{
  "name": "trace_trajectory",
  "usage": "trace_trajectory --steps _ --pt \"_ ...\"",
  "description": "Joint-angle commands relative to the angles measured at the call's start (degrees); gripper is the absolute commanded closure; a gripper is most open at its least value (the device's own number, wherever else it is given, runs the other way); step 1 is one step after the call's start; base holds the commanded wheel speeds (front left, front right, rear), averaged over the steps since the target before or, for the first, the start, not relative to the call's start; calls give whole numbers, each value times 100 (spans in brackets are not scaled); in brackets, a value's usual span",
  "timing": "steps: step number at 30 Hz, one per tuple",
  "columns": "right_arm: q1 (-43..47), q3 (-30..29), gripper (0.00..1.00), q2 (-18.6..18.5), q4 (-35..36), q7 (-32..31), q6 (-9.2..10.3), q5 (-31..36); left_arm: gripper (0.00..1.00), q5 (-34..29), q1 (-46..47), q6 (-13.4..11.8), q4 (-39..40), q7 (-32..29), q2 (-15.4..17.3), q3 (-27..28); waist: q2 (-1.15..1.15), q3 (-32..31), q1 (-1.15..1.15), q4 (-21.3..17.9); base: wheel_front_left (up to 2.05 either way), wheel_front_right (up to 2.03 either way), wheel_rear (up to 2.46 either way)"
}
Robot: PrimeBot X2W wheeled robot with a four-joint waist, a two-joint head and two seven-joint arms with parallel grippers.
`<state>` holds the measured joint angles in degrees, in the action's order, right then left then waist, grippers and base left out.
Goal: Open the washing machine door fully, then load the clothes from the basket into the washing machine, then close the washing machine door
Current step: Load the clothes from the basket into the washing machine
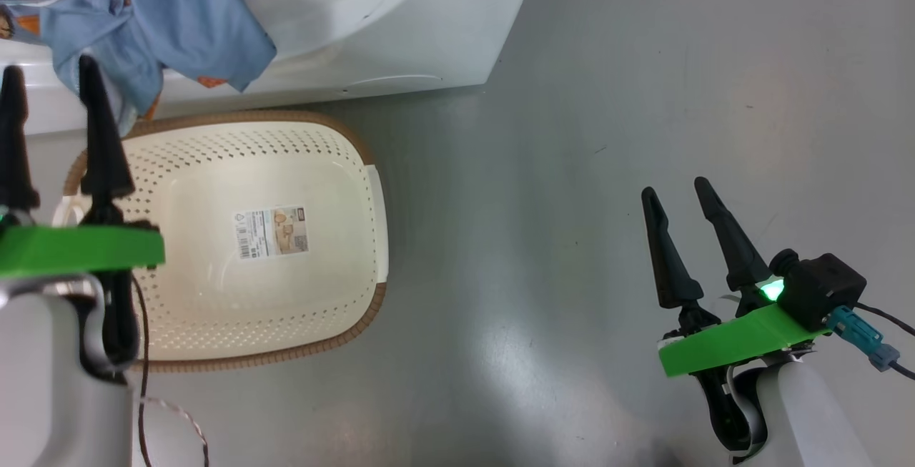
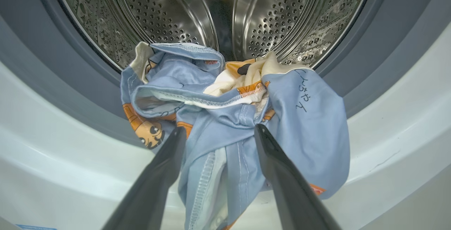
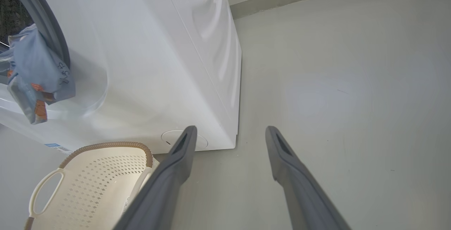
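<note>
**Clothes half in, half flopping over the washer's lip**

The clothes look like a soft, light, floppy bundle. They're draped over the lower edge of the washing machine mouth, partly lying in the steel drum and partly hanging down the white front above the basket on the floor. The left pincer is spread wide with the dangling blue fabric between its fingers, not squeezing it. The right pincer is spread too, over the floor near the machine's front corner. Best bet is probably pinching the thick bunched fold by the stitched hem, since a thin single layer would likely slip loose.
</note>
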<state>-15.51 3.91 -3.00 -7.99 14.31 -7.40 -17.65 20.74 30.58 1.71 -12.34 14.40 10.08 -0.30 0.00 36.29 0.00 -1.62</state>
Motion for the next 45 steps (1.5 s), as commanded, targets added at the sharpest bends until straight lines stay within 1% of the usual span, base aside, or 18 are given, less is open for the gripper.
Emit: trace_trajectory --steps 1,5,9,16,22,30,39,45 --pt "125 157 0 13 121 69 -9 45 0 -35 -182 -34 197 55 181 221 0 10 0 -8 0 0 0" --pt "107 172 0 13 102 69 -9 48 0 -96 -611 -56 503 58 75 389 0 27 0 -22 0 0 0" --pt "96 184 0 13 90 69 -9 48 0 -176 -1063 -56 625 59 -93 478 0 29 0 -36 0 0 0" --pt "68 194 0 13 92 69 -9 59 0 -347 -1715 5 639 59 -357 540 0 54 0 -51 0 0 0" --pt "51 180 0 13 71 69 -9 129 0 -474 -2110 82 633 59 -494 557 0 49 0 -41 0 0 0" --pt "37 193 0 13 50 69 -9 114 0 -564 -2292 103 653 60 -575 663 0 35 0 -54 0 0 0" --pt "41 182 0 13 48 69 -9 87 0 -589 -2324 146 629 60 -632 690 0 21 0 -86 0 0 0" --pt "46 169 0 13 59 69 -9 82 0 -593 -2280 124 662 60 -656 737 0 26 0 -80 0 0 0"
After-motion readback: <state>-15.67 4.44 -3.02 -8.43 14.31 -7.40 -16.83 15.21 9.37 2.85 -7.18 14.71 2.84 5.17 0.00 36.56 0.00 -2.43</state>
